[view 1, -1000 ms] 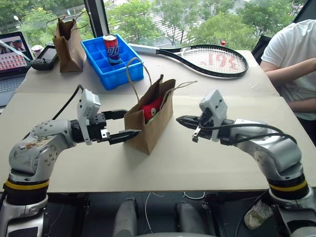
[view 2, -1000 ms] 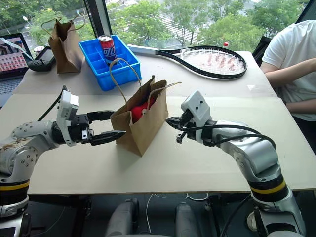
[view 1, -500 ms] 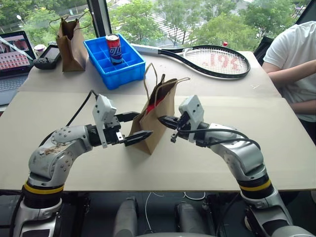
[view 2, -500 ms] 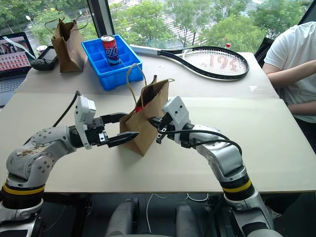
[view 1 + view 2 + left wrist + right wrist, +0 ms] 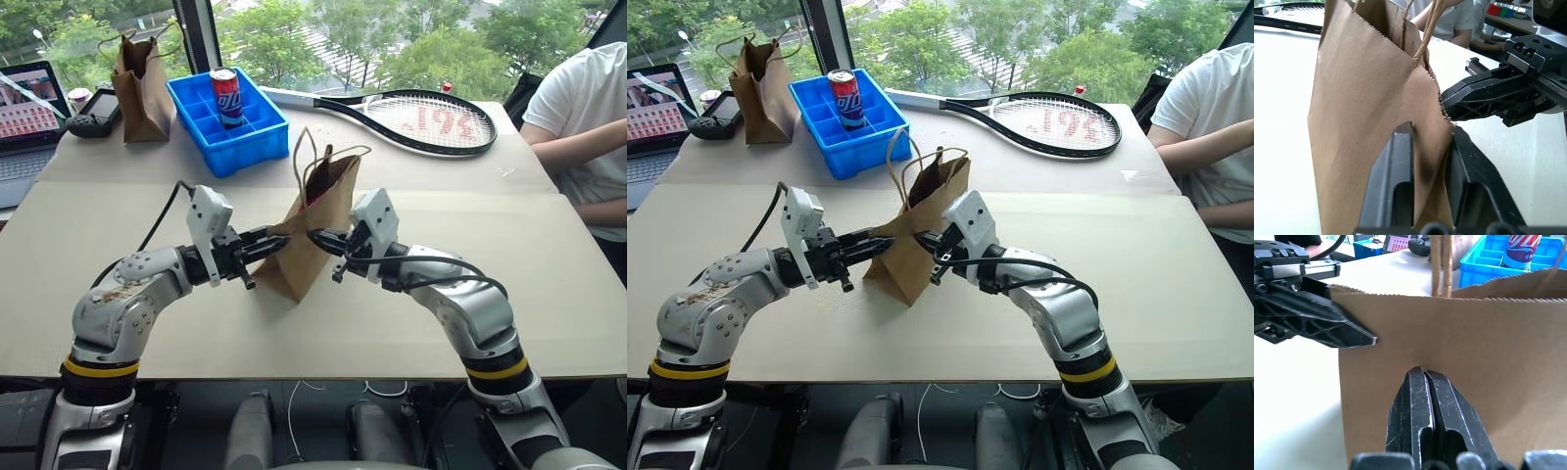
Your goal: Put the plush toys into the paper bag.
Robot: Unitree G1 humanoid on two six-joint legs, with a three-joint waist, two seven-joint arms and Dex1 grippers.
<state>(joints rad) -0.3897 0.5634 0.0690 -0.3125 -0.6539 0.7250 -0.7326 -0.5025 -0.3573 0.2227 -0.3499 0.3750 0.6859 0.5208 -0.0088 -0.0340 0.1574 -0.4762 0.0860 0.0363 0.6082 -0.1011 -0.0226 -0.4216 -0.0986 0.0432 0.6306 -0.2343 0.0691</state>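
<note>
While it stands upright at the table's (image 5: 118,206) middle, mouth and handles pointing up, the paper bag (image 5: 315,235) is pinched at one edge by the left gripper (image 5: 277,242); the right gripper (image 5: 318,238), fingers pressed together, is set against its opposite side.

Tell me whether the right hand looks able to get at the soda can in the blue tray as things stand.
Probably not directly: the right hand is shut against the paper bag, which stands between it and the soda can in the blue tray.

Two paper bags (image 5: 315,230) (image 5: 140,78), one blue tray (image 5: 201,127), one can (image 5: 224,97), one racket (image 5: 421,120).
</note>
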